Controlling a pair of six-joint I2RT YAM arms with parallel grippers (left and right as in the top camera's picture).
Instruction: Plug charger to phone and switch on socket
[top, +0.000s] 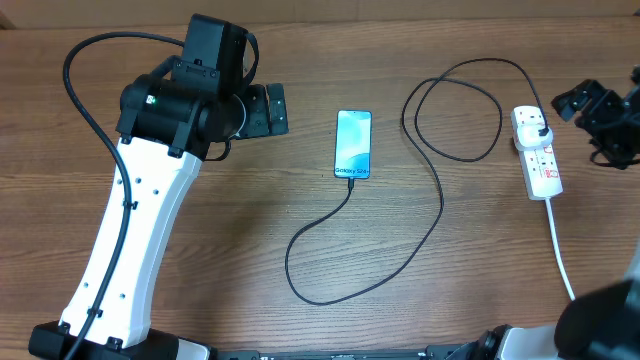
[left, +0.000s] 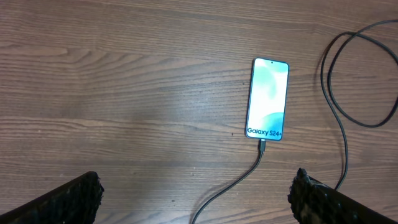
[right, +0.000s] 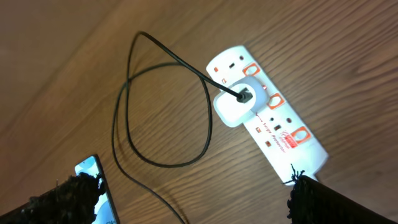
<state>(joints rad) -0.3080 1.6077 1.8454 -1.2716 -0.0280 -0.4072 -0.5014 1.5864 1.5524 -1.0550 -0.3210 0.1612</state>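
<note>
The phone lies flat mid-table with its light blue screen lit; it also shows in the left wrist view and at the edge of the right wrist view. The black charger cable has its tip in the phone's bottom port. It loops across the table to a white adapter seated in the white socket strip; the strip also shows in the right wrist view. My left gripper is open and empty, left of the phone. My right gripper is open and empty, just right of the strip.
The strip's white cord runs toward the table's front right. The black cable makes a wide loop between phone and strip and another in front of the phone. My left arm's white link crosses the left side.
</note>
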